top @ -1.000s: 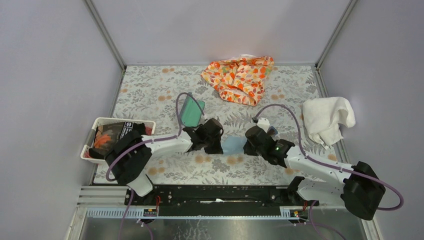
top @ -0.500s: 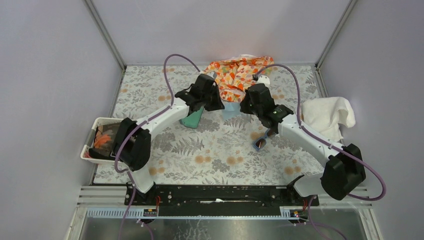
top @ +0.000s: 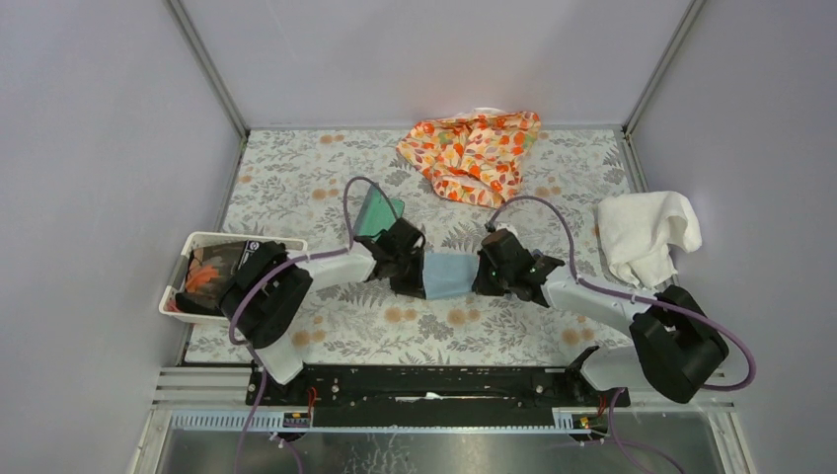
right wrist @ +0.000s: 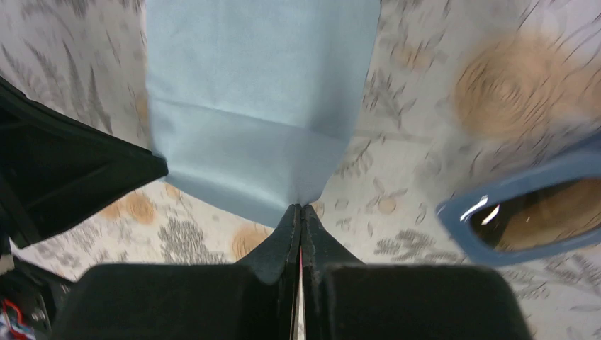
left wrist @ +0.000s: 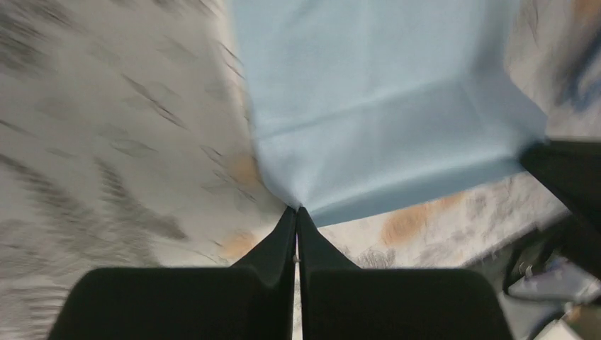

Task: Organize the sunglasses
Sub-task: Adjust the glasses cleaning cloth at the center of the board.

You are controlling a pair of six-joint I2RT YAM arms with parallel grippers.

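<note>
Since half a second ago both arms have drawn back from the far orange fabric [top: 474,153] to the table's [top: 296,188] middle; left gripper [left wrist: 296,212] and right gripper [right wrist: 300,209] each pinch a corner of the light blue cloth [top: 449,276] (jaws tight together); the sunglasses [right wrist: 531,216] lie at the right gripper's three o'clock, near, untouched.

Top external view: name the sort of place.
Probably a robot test booth: plain grey walls enclose a floral-covered table, with the left arm and right arm bolted to a rail at its near edge.
</note>
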